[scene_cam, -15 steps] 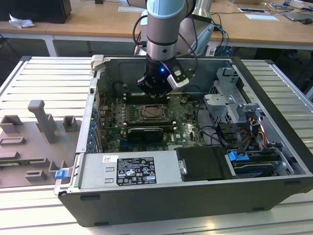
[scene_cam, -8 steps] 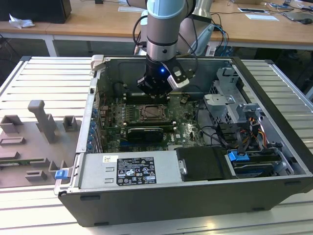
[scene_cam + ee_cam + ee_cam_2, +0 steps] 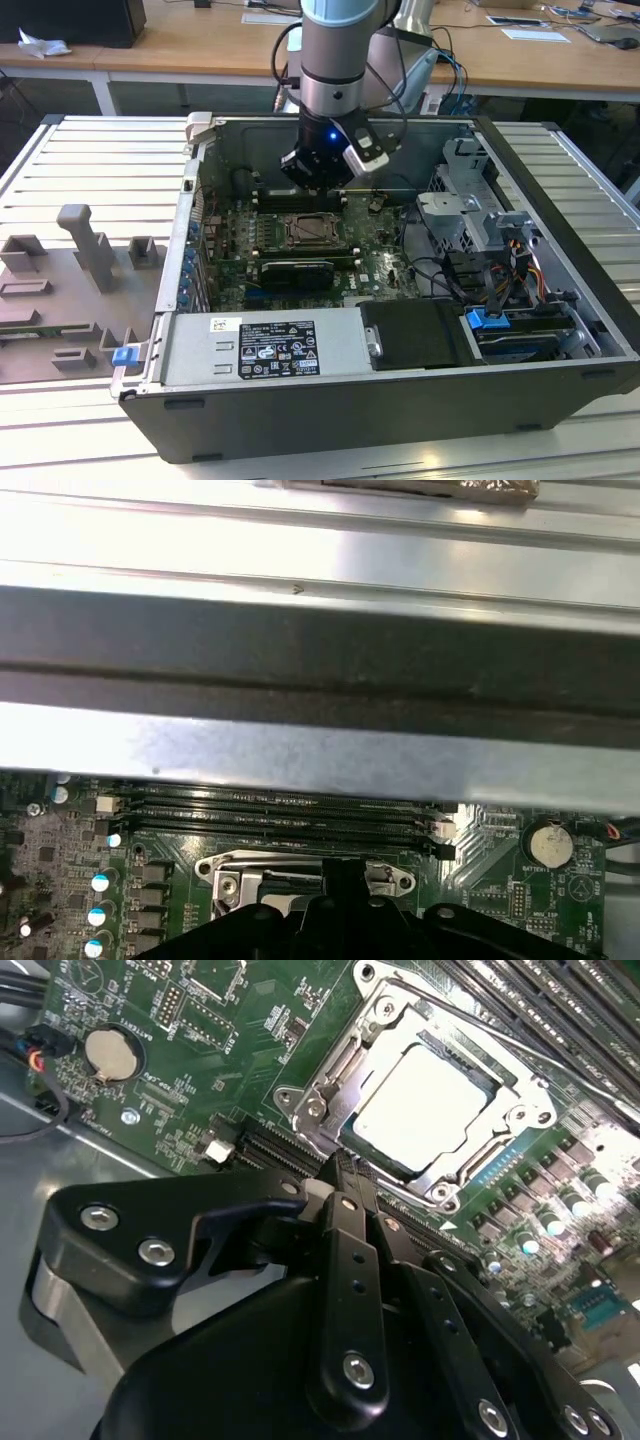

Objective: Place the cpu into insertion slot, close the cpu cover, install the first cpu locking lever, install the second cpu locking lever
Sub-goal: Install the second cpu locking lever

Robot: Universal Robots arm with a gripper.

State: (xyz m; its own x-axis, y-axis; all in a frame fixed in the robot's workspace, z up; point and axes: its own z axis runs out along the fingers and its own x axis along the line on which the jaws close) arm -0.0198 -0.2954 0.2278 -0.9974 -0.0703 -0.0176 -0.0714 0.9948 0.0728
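Note:
The cpu (image 3: 425,1105) shows its pale metal top lying flat in the insertion slot (image 3: 305,232) on the green board. The silver cpu cover (image 3: 330,1080) lies down around it, with the chip showing through its window. A thin lever rod (image 3: 480,1022) runs along the socket's side by the memory slots. My gripper (image 3: 343,1168) is shut with nothing between its fingers. Its tip sits at the cover's edge in both wrist views, low over the socket (image 3: 300,872). In the exterior view the gripper (image 3: 315,185) hangs just beyond the socket's far side.
Memory slots (image 3: 280,810) run along the socket's far side under the case wall (image 3: 320,670). A black graphics card (image 3: 292,272) lies on the near side. A coin battery (image 3: 108,1052), drive cage (image 3: 470,210), cables (image 3: 450,270) and power supply (image 3: 260,345) surround the board.

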